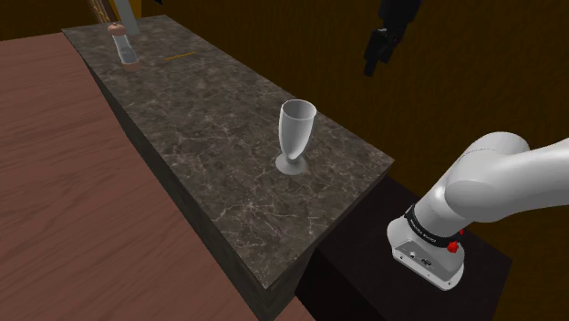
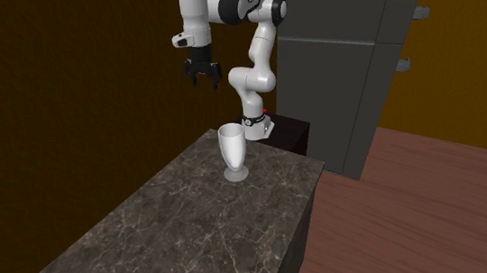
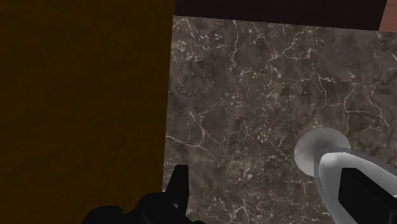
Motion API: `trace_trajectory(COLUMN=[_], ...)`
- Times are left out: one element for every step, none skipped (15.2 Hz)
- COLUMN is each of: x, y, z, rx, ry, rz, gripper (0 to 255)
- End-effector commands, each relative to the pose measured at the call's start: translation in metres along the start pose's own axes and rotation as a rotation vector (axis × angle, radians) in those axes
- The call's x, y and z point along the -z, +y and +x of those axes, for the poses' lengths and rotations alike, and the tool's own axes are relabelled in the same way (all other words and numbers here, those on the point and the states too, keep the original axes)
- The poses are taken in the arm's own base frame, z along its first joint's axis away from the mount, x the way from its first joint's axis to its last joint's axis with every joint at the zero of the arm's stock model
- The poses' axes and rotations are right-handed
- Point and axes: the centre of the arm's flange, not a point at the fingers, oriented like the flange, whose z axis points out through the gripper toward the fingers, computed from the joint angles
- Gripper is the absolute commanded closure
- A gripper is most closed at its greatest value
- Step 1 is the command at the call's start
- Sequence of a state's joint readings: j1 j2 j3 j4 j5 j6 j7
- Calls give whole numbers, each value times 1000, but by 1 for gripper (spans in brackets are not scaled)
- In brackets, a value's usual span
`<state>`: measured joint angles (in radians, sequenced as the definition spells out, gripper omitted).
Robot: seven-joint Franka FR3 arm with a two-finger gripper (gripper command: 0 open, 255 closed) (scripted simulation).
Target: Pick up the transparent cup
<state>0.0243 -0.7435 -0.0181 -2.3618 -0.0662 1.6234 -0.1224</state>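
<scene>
- We see the cup (image 1: 296, 137), a pale grey footed glass, standing upright on the bench (image 1: 210, 155), a little right of the middle of the shoulder view.
- It sits near the bench end that is closest to the black stand (image 1: 365, 274), not far from the bench's right edge in that view.
- In the second exterior view, the cup (image 2: 232, 155) is at the frame's centre, on the far end of the dark veined bench (image 2: 169, 237).
- The hand (image 2: 202, 79) hangs in the air in the upper middle of that frame, well above the cup and a little to its left.
- Its two fingers stand apart and there is nothing between them, so we read the hand as wide open and empty.
- In the shoulder view, the hand (image 1: 372, 64) is at the top edge, up and to the right of the cup.
- The wrist view looks down on the bench (image 3: 254, 95), with the cup (image 3: 318, 153) seen foot-first, just beside one finger (image 3: 369, 197) and partly behind it. It is not between the fingers.
- The other finger (image 3: 179, 184) is over the bench edge, beside the brown wall (image 3: 83, 95).
- The white arm (image 2: 254, 67) rises from the stand and bends over at the top of the second exterior view.
- At the upper left of the shoulder view, a small bottle-like thing (image 1: 123, 46) stands at the bench's far end. We cannot tell what it is.
- A reddish wood floor (image 1: 64, 182) runs along the left of that view.
- A tall dark grey cabinet (image 2: 353, 58) stands right of the arm in the second exterior view.
</scene>
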Motion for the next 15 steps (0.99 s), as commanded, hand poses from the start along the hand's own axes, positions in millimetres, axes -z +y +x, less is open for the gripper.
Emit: trace_trajectory(x=[0,-6,-13,-19,-25,-31,-38,-44,-50,-57,-63,-69,-75,-82,-84], y=[0,-8,-16,-24,-33,-41,-49,-57,-65,-74,-82,-90,-98,-107,-109], z=[0,8,16,24,32,41,49,57,65,73,81,89,97,105,108], rx=[0,-3,-6,-8,-11,-14,-17,-20,-23,-25,-28,-31,-34,-37,-38], ry=[0,-4,-8,-13,-17,-21,-25,-29,-34,-38,-42,-46,-50,-55,-56], rz=[0,5,9,14,19,23,28,33,38,42,47,52,56,61,63], gripper=[0,0,0,0,0,0,0,0,0,0,0,0,0,0,0])
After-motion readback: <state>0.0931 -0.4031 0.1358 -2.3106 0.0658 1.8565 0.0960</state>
